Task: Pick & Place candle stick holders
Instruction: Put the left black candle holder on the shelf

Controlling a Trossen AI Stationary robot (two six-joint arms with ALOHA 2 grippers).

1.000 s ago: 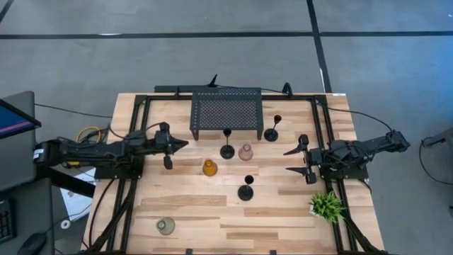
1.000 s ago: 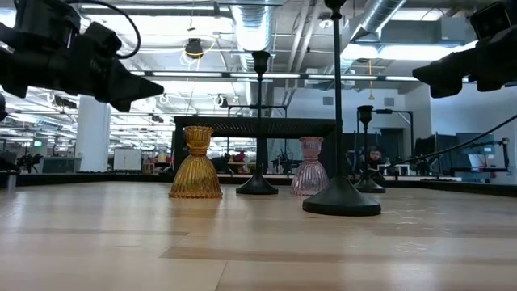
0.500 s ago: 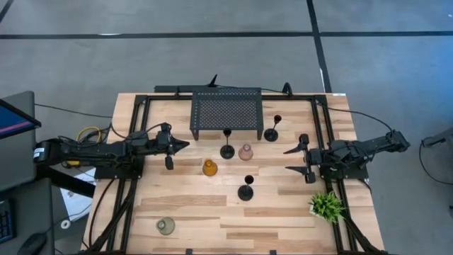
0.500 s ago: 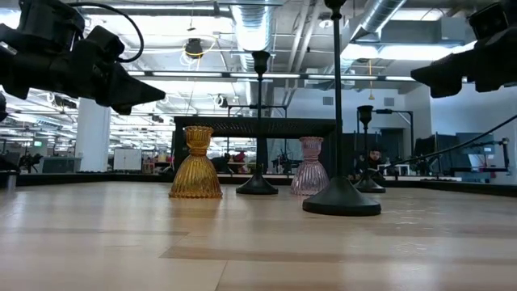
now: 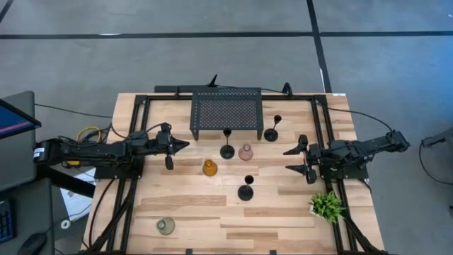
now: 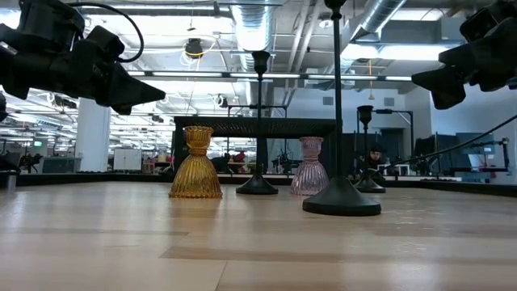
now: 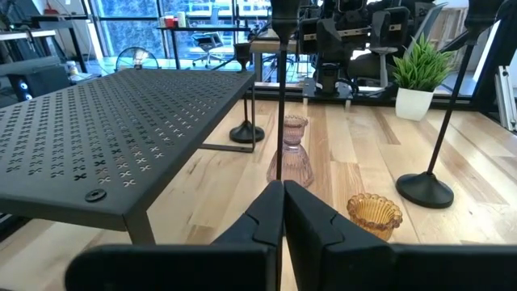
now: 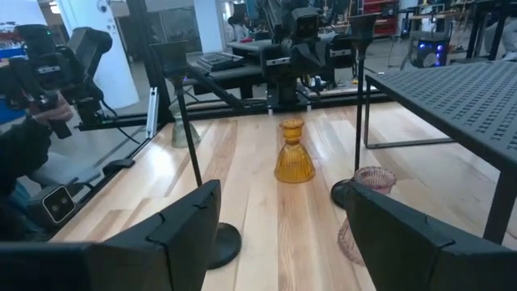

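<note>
Over the last second the left gripper (image 5: 182, 145) stays still; its jaws are pressed together on nothing. It hovers above the table, nose pointed at the cluster of holders, well short of them. That reads as an approach stalled or not yet begun, not a grasp in hand: shut jaws cannot take a stem until they part.

Near the front left corner the grey-green holder (image 5: 165, 226) stands alone, far from either arm. In the middle, the amber holder (image 5: 209, 168) sits just beside a tall black holder (image 5: 227, 149) and the pink holder (image 5: 245, 151), all in front of the rack (image 5: 226, 113). A second black holder (image 5: 245, 190) stands nearer the front, and a third (image 5: 272, 132) by the rack's right leg. None has shifted since a second ago; all six are upright on the wood, none on the rack.

The right gripper (image 5: 297, 159) turns a little in place in the low view. Its jaws stand wide apart and empty, facing the pink and amber holders from the right edge, with the plant (image 5: 325, 205) just in front of that arm. With jaws ready, this arm looks the likelier to reach first, but no holder is touched yet, so the task seems barely begun.
</note>
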